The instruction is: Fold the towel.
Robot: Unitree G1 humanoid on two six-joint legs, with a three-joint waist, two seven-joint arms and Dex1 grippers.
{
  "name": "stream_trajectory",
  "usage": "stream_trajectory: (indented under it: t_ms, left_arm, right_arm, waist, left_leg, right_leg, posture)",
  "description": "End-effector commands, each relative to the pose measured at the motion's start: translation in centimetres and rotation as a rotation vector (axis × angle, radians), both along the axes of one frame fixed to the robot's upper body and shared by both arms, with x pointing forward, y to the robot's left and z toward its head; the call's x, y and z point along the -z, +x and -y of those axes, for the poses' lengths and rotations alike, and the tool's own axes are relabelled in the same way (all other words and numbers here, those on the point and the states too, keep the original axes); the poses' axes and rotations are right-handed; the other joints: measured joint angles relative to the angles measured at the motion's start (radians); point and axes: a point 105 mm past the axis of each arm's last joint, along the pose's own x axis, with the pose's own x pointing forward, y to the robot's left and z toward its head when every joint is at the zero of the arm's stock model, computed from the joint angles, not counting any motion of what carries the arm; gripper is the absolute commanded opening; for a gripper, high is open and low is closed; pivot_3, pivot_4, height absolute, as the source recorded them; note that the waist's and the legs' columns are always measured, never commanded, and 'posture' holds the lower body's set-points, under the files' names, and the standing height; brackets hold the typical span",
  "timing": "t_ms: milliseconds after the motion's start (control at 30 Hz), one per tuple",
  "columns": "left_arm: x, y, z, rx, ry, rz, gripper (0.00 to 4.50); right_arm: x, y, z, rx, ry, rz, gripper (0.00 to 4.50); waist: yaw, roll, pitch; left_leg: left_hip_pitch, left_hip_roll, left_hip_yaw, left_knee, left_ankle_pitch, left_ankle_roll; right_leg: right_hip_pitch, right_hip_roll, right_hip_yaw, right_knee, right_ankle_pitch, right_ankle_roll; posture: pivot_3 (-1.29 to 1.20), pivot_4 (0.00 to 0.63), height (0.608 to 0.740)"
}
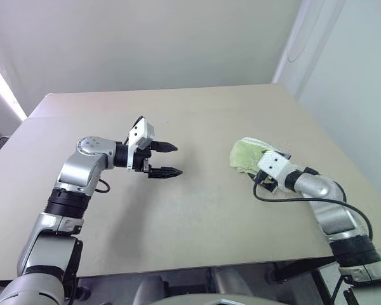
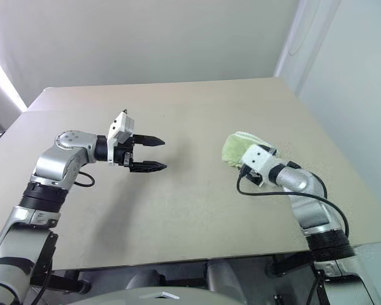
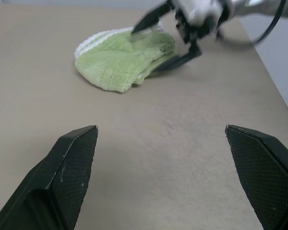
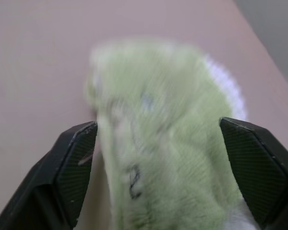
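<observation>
The towel (image 1: pixel 244 154) is a light green terry cloth lying bunched in a heap on the right side of the table, with white edging at its far side and a small dark mark (image 4: pixel 133 184) on top. My right gripper (image 4: pixel 157 125) is open, its two fingers straddling the heap; in the left wrist view one fingertip (image 3: pixel 137 28) hovers over the cloth and the other lies low beside it. My left gripper (image 1: pixel 178 159) is open and holds nothing. It hangs above the table's middle, pointing toward the towel from a good distance.
The tan table (image 1: pixel 178 222) is bare between the two grippers. Its right edge (image 1: pixel 343 159) runs well to the right of the towel. A black cable (image 1: pixel 286 198) loops from my right wrist over the tabletop.
</observation>
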Motion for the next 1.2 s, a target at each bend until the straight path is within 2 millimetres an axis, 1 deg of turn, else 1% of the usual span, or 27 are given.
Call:
stream_trajectory:
  t_ms: [33,100,200,300,400,467,533,600,667,733,800,833,867,967,1067,1133,1200]
  left_arm:
    - [-1.4,0.2,0.0,0.005,-0.006,0.042,4.50]
    - [-1.4,0.3,0.0,0.003,-0.012,0.038,4.50]
    - [-1.6,0.2,0.0,0.007,-0.020,0.032,4.50]
    - [-1.5,0.1,0.0,0.008,-0.016,0.032,4.50]
    - [-1.7,0.1,0.0,0.006,-0.023,0.031,4.50]
    - [-1.9,0.0,0.1,0.005,-0.031,0.031,4.50]
    - [-1.9,0.0,0.2,0.004,-0.030,0.033,4.50]
    - [-1.9,0.0,0.2,0.004,-0.027,0.035,4.50]
    - [-2.0,0.0,0.2,0.002,-0.027,0.037,4.50]
    - [-2.0,0.1,0.2,-0.001,-0.026,0.039,4.50]
    - [-2.0,0.2,0.3,-0.003,-0.028,0.038,4.50]
    - [-2.0,0.2,0.3,-0.004,-0.030,0.037,4.50]
    - [-2.0,0.2,0.3,-0.005,-0.031,0.036,4.50]
    - [-2.0,0.2,0.2,-0.004,-0.035,0.030,4.50]
    - [-2.2,0.2,-0.1,-0.013,-0.045,0.019,4.50]
    - [-2.3,0.3,-0.2,-0.014,-0.046,0.016,4.50]
    - [-2.3,0.3,-0.2,-0.015,-0.046,0.015,4.50]
  right_arm:
    - [-5.5,1.1,-0.4,0.045,0.326,0.062,4.06]
    - [-5.8,1.8,-0.6,0.087,0.440,0.030,4.06]
    - [-4.6,3.1,-0.8,0.159,0.499,-0.025,4.06]
    - [-2.4,4.0,-0.6,0.218,0.465,-0.059,4.06]
    - [0.0,4.7,0.0,0.276,0.430,-0.087,4.06]
    - [2.4,5.5,1.3,0.367,0.372,-0.103,4.06]
    - [4.3,6.1,2.5,0.451,0.340,-0.119,4.06]
    - [5.1,6.3,2.7,0.457,0.292,-0.120,4.06]
    - [5.3,6.3,2.4,0.434,0.289,-0.115,4.06]
    - [5.5,6.3,2.5,0.437,0.259,-0.110,4.06]
    - [5.0,6.2,2.6,0.429,0.261,-0.095,4.06]
    - [4.4,6.2,2.7,0.425,0.273,-0.075,4.06]
    - [3.3,6.2,3.0,0.421,0.295,-0.047,4.06]
    - [-0.9,5.8,3.5,0.383,0.428,0.036,4.06]
    - [-5.2,4.1,3.3,0.265,0.592,0.066,4.06]
    - [-6.3,3.3,3.0,0.222,0.635,0.058,4.06]
    - [-6.5,3.0,3.0,0.219,0.643,0.048,4.06]
  waist:
    - [-0.002,0.000,0.000]
    - [0.001,0.000,0.000]
    - [0.002,0.000,0.000]
    - [0.002,0.001,0.000]
    - [0.001,0.001,0.000]
    - [0.000,0.001,0.000]
    - [-0.001,0.001,0.000]
    - [-0.004,0.001,0.000]
    - [-0.007,0.001,0.000]
    - [-0.010,0.001,0.000]
    - [-0.014,0.001,0.000]
    - [-0.015,0.001,0.000]
    - [-0.016,0.001,0.000]
    - [-0.020,0.002,0.001]
    - [-0.022,0.003,0.001]
    - [-0.025,0.003,0.001]
    - [-0.029,0.003,0.001]
  left_leg:
    - [0.000,0.000,0.000,0.000,0.000,0.000]
    - [0.000,0.000,0.000,0.001,0.000,0.000]
    - [0.000,0.000,-0.002,0.000,0.000,0.000]
    - [-0.001,0.000,-0.001,0.000,0.000,0.000]
    - [-0.002,0.000,0.000,0.000,0.000,0.000]
    - [-0.002,0.000,0.000,-0.001,0.000,0.000]
    - [-0.002,0.000,0.000,-0.001,0.000,0.000]
    - [-0.002,0.000,0.000,-0.001,0.000,0.000]
    - [-0.001,0.000,0.000,-0.001,0.000,0.000]
    - [0.000,0.000,0.000,-0.001,0.000,0.000]
    - [0.000,0.000,0.000,-0.001,0.000,0.000]
    - [-0.001,0.000,0.000,-0.001,0.000,0.000]
    - [-0.001,0.000,0.000,-0.001,0.000,0.000]
    - [-0.001,0.000,-0.001,-0.001,0.000,0.000]
    - [-0.002,0.000,-0.001,-0.001,0.000,0.000]
    - [-0.002,0.000,-0.001,-0.001,0.000,0.000]
    - [-0.001,0.000,-0.001,-0.001,0.000,0.000]
  right_leg:
    - [0.000,0.000,0.000,0.000,0.000,0.000]
    - [0.000,0.000,0.000,0.001,0.000,0.000]
    - [0.000,0.000,-0.002,0.001,0.000,-0.001]
    - [0.000,0.000,-0.002,-0.001,0.000,-0.001]
    - [0.000,-0.001,-0.001,-0.003,0.000,0.000]
    - [-0.001,-0.001,-0.001,-0.003,0.000,0.000]
    - [-0.001,-0.001,-0.001,-0.003,0.000,0.000]
    - [0.000,0.000,-0.001,-0.003,0.000,0.000]
    - [0.000,0.000,-0.001,-0.002,0.000,0.000]
    - [0.001,0.000,-0.001,-0.002,0.000,0.000]
    - [0.001,0.000,-0.001,-0.002,0.000,0.000]
    - [0.001,0.000,-0.001,-0.002,0.000,0.000]
    - [0.001,0.000,-0.001,-0.002,0.000,0.000]
    - [0.000,0.000,-0.001,-0.002,0.000,0.000]
    - [0.000,0.000,-0.001,-0.002,0.000,0.001]
    - [0.000,0.000,-0.001,-0.002,0.000,0.001]
    - [0.000,0.000,-0.001,-0.002,0.000,0.001]
  posture:
    - [0.00,0.000,0.712]
    - [0.00,0.000,0.712]
    - [0.00,0.000,0.712]
    - [0.00,0.000,0.712]
    - [0.00,0.000,0.712]
    - [0.00,0.000,0.712]
    - [0.00,0.000,0.712]
    - [0.00,0.000,0.712]
    - [0.00,0.000,0.712]
    - [0.00,0.000,0.712]
    - [0.00,0.000,0.712]
    - [0.00,0.000,0.712]
    - [0.00,0.000,0.712]
    - [0.00,0.000,0.712]
    - [0.00,0.000,0.712]
    - [0.00,0.000,0.712]
    - [0.00,0.000,0.712]
